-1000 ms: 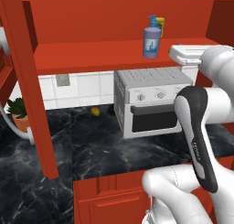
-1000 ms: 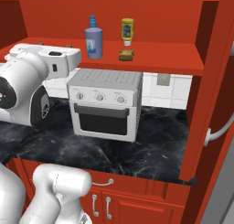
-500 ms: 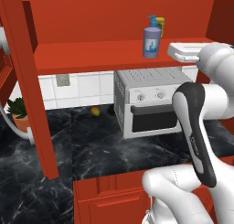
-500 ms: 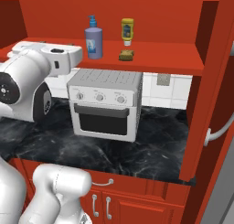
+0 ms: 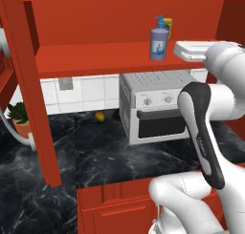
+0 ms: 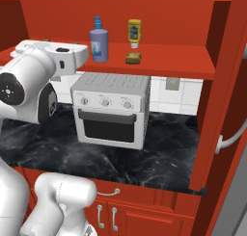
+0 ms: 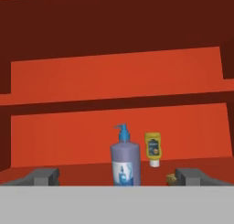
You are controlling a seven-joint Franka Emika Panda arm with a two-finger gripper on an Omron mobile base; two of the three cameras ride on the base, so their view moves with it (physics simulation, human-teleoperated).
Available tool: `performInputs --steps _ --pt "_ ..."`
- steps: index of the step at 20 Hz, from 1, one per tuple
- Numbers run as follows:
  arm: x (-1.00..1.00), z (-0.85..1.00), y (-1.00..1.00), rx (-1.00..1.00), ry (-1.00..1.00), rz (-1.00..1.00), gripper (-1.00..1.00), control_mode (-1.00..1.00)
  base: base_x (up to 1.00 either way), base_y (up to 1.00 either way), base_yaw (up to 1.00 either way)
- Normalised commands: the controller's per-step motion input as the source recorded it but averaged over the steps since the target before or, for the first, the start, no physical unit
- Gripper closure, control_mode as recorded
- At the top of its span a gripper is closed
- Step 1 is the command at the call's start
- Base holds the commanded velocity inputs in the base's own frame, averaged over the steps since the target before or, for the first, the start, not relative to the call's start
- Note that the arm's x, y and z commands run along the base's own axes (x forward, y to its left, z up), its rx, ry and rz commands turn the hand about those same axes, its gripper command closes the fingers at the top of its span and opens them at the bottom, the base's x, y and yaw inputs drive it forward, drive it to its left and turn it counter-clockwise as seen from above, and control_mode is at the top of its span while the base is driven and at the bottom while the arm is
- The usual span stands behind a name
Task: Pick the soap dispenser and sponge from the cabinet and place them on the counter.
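Arm [image 5: 210,104]: glossy white rounded shells, bulbous at joints. Right of left base view: long dark grey-black strap-like panel [image 5: 203,132] running down link, faint small lettering on it. Left of right base view: round dark joint cap [image 6: 46,102], white disc end [image 6: 8,90] with small dark screw dots. Flat white hand block [image 6: 53,49]. Hand view, bottom corners: grey finger tips [image 7: 43,176], blunt, squared.

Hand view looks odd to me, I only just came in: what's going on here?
The arm is aiming its open pincer at the soap dispenser on the cabinet shelf; nothing is held. The sponge lies beside it, in front of a yellow squeeze bottle. Both task items are up there, none on the counter.
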Motion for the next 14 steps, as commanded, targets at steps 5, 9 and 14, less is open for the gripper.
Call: performInputs --steps 5,9,14 --pt "0.11 0.12 0.00 0.00 0.00 0.00 -1.00 -1.00 0.00 0.00 0.00" --pt "0.10 0.13 0.00 0.00 0.02 0.00 -1.00 -1.00 0.00 0.00 0.00" --pt "0.10 0.08 -0.04 0.00 0.05 0.00 -1.00 -1.00 0.00 0.00 0.00"
